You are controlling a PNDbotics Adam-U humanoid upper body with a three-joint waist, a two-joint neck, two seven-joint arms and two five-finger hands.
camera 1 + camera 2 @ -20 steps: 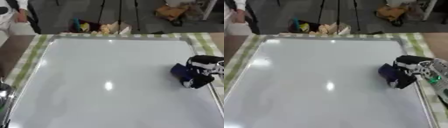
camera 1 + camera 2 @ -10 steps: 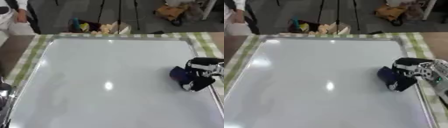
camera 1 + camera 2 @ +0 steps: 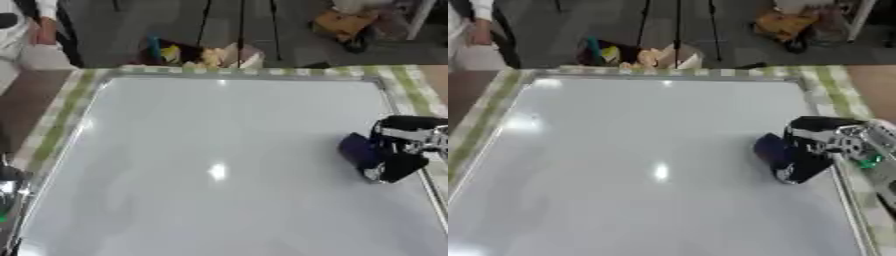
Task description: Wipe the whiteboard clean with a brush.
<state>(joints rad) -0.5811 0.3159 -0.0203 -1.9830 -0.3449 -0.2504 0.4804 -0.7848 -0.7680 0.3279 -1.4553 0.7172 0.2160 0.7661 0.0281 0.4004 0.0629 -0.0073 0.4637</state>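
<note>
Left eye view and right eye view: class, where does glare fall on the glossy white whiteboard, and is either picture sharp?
Left eye view: a bright glare spot sits near the middle of the glossy white whiteboard. Right eye view: the same spot, plus a fainter sheen near the far left corner. Both views are soft; the black right hand and the dark blue brush it holds show blurred edges.

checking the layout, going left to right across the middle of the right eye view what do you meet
green checked cloth → whiteboard → dark blue brush → right hand curled round the brush → whiteboard's right frame edge
</note>
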